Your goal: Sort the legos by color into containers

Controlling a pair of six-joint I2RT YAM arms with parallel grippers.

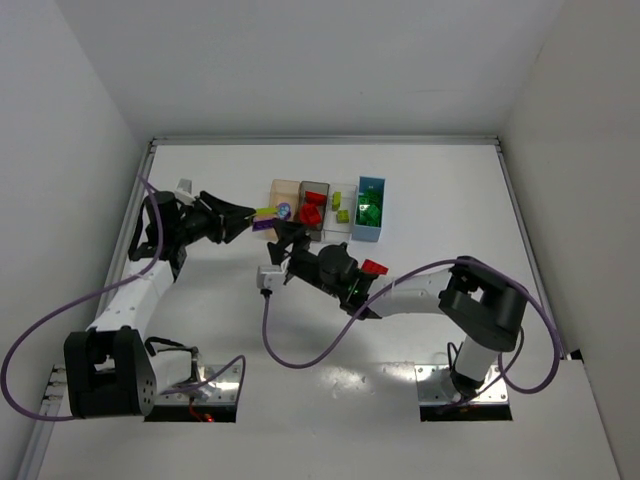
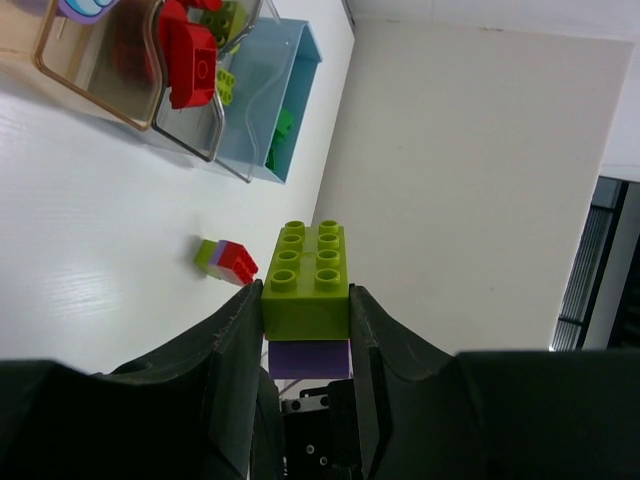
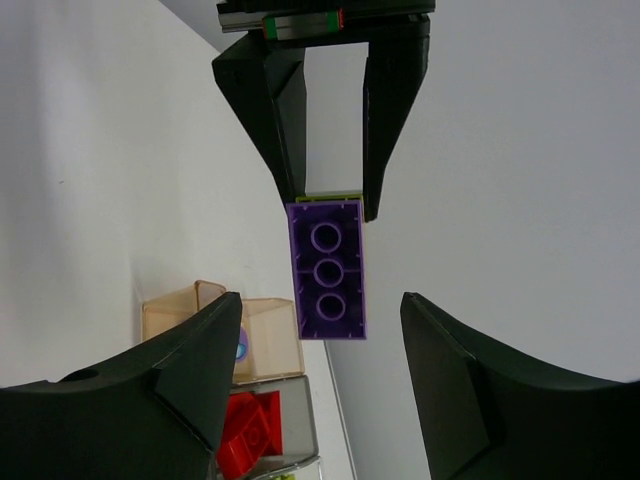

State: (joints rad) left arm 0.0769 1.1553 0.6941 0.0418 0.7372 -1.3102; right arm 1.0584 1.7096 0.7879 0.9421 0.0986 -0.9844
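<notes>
My left gripper point(image 1: 248, 216) is shut on a lime-yellow brick point(image 2: 310, 270) with a purple brick point(image 2: 308, 358) stuck under it, held above the table. My right gripper point(image 1: 284, 240) is open. In the right wrist view its fingers point(image 3: 200, 370) stand on either side of the purple brick's point(image 3: 326, 270) free end without touching it. The tan bin point(image 1: 285, 192) holds a purple piece, the dark grey bin point(image 1: 314, 207) red bricks, the clear bin point(image 1: 342, 208) lime bricks, and the light blue bin point(image 1: 370, 208) green bricks. A small lime, purple and red cluster point(image 2: 227, 260) lies on the table.
The four bins stand in a row at the back middle of the white table point(image 1: 440, 200). The loose cluster point(image 1: 374, 267) lies beside my right arm's forearm. White walls enclose the table on three sides.
</notes>
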